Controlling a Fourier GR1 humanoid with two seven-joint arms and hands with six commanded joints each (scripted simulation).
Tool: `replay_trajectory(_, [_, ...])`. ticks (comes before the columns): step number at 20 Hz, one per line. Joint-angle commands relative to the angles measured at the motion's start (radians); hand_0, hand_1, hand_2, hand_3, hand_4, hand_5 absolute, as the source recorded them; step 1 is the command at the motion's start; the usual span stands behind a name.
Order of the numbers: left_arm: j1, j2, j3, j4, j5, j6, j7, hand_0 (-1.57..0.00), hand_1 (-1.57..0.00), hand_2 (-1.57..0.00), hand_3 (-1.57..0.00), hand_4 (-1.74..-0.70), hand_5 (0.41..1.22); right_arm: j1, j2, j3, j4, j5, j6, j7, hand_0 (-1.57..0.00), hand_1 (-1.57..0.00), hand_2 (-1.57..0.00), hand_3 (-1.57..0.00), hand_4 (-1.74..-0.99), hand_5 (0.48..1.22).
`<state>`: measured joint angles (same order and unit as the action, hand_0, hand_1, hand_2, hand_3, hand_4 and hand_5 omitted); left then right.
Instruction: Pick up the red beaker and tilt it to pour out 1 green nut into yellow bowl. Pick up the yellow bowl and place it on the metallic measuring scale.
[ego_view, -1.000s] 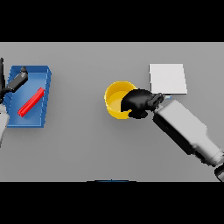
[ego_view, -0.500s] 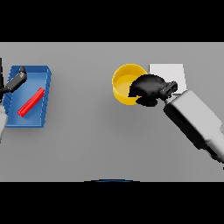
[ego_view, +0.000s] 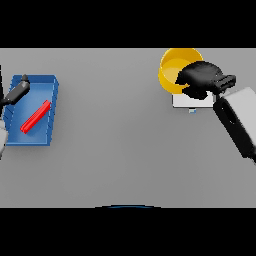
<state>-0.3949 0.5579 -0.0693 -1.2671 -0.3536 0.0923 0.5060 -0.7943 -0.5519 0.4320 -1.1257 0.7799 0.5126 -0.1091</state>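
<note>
Your right hand (ego_view: 199, 79) is curled round the near right rim of the yellow bowl (ego_view: 172, 70), fingers hooked over the edge, so the bowl sits just left of and slightly beyond the palm, touching it. Directly under the hand and the bowl's near edge you can see part of the scale (ego_view: 187, 101), a flat pale square plate; the hand and bowl cover most of it, and you cannot tell from this view whether the bowl rests on the plate or hangs just above it. The bowl is round, smooth and glossy yellow, with a paler inside; whether anything lies in it cannot be made out. Nothing stands between the hand and the scale. Well away to the left of your right hand, across a wide stretch of plain grey table (ego_view: 115, 140), sits a blue tray (ego_view: 50, 85), rectangular with low walls. In it lies the red beaker (ego_view: 35, 117), which shows as a slim red bar lying tilted on its side. Your left hand (ego_view: 18, 90) shows at the far left edge, over the tray's far left corner, dark and narrow; you cannot tell how its fingers are set.
</note>
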Motion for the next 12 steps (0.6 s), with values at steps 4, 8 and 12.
replay_trajectory(4, [0.004,-0.001,-0.005,0.009,-0.009,0.002,0.005,0.00,0.00,0.00,0.00,-0.73,0.691,0.008,-0.009,-0.031,0.106,0.011,-0.065,-0.034,-1.57,-1.57,-1.51,-1.18,-1.741,1.221])
replay_trajectory(8, [0.007,0.001,0.000,0.006,-0.007,0.004,0.001,0.00,0.00,0.00,0.00,-0.72,0.682,0.002,-0.005,-0.043,0.227,0.043,-0.141,-0.072,-1.57,-1.57,-1.44,-1.28,-1.741,1.221])
replay_trajectory(12, [-0.004,0.001,0.001,0.030,-0.005,-0.001,-0.007,0.00,0.00,0.00,0.00,-0.72,0.679,-0.008,0.015,-0.049,0.318,0.055,-0.174,-0.077,-1.57,-1.57,-1.40,-1.35,-1.741,1.221])
